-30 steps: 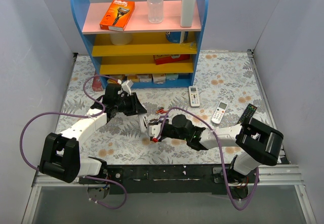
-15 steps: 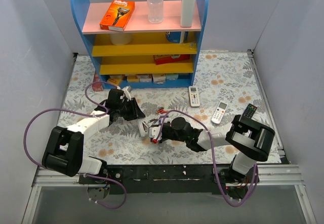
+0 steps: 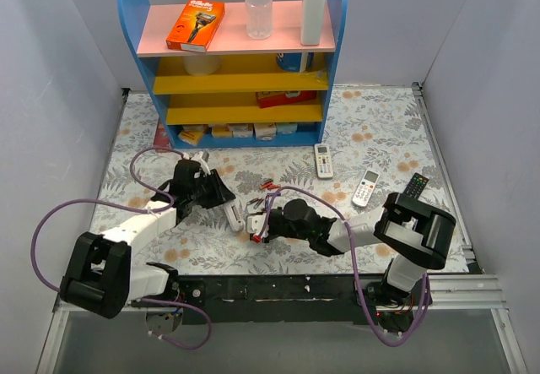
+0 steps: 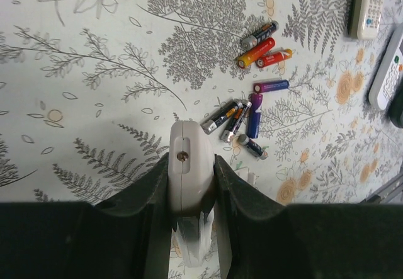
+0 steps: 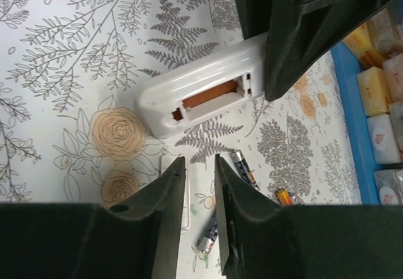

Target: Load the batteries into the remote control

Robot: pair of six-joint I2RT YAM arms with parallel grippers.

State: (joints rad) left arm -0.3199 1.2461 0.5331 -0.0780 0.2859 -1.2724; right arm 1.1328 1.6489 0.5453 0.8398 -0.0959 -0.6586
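Now the left gripper (image 4: 191, 159) clamps the long white plastic remote control (image 4: 187, 134), likely steadying its open battery bay (image 5: 211, 97) for loading. The right gripper (image 5: 199, 159) hovers close, barely parted, empty, while small red, blue and dark cylindrical batteries (image 4: 245, 118) lie scattered on the floral bench (image 4: 94, 52).

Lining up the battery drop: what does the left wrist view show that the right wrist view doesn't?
Only the left wrist view: the remote end-on, clamped in the left gripper, the whole scatter of batteries, and two shorter white remotes at the right edge.
Only the right wrist view: the remote's open battery bay, the right gripper open just short of it, and the blue shelf.
Both: the remote, some loose batteries and the floral table.
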